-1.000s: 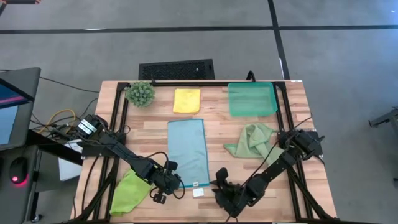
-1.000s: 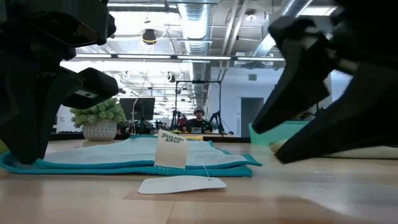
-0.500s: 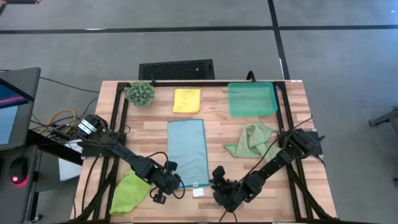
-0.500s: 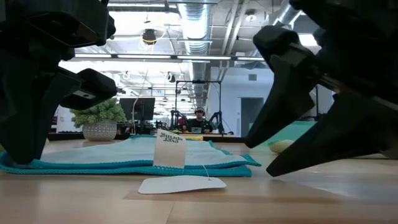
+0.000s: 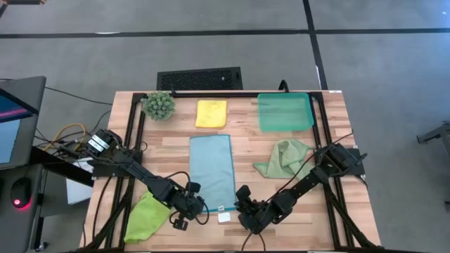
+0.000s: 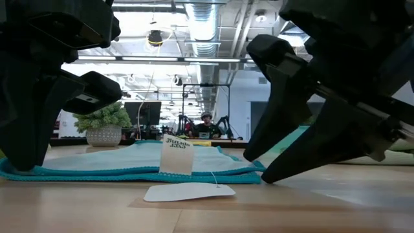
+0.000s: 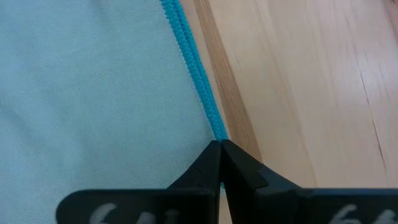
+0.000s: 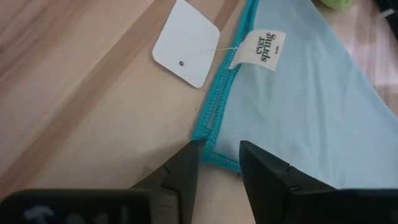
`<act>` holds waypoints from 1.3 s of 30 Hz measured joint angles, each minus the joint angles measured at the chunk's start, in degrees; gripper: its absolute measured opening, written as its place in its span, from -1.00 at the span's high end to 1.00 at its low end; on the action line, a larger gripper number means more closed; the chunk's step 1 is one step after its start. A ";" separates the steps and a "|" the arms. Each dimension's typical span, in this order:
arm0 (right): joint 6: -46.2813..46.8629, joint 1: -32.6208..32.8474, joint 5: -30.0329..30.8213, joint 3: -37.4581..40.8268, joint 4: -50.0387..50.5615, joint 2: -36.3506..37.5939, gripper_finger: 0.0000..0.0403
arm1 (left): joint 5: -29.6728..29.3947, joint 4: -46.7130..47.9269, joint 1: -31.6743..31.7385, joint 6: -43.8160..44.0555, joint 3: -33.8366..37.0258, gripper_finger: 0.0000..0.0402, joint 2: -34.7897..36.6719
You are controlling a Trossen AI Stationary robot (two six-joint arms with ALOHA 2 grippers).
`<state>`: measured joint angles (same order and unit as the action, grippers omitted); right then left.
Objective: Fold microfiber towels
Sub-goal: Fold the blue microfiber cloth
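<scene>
**Both pincers at the near edge of the light blue towel**

Near edge of counter [image 5: 281, 137]: left pincer [image 5: 199, 208], fingers pressed together, clamped on near left corner of light blue towel [image 5: 212, 171]. Right pincer [image 5: 241, 206], fingers apart, straddles the near right corner's teal hem; not clamped. White paper tag [image 5: 224, 217] lies on bare wood between them.

Lime green towel [image 5: 147, 216] bunched at near left. Mid-counter right: sage green towel [image 5: 286, 159], crumpled.

Far side: spiky plant [image 5: 159, 105] left, folded yellow towel [image 5: 211, 113] centre, teal tray [image 5: 285, 112] right.
</scene>
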<state>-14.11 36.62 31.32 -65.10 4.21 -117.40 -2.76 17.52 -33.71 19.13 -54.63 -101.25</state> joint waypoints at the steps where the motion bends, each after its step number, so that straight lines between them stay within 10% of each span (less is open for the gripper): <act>1: -0.01 0.00 0.02 0.00 0.00 0.00 0.37 | -0.01 0.00 0.00 -0.01 0.00 1.00 0.00; 12: 3.36 0.00 2.48 0.08 0.24 -0.02 0.95 | -0.62 -0.17 0.08 -0.43 0.00 1.00 0.00; 29: 9.68 -2.06 6.27 -11.63 10.94 0.05 0.98 | -8.15 5.02 -0.30 2.80 -0.02 1.00 6.07; 39: 22.98 -1.76 -4.57 -14.45 14.35 0.07 0.99 | -18.69 9.02 -5.76 10.71 -0.02 1.00 6.36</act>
<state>8.87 34.86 26.75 -79.55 18.56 -117.33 -21.45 26.54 -39.47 29.83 -54.65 -94.89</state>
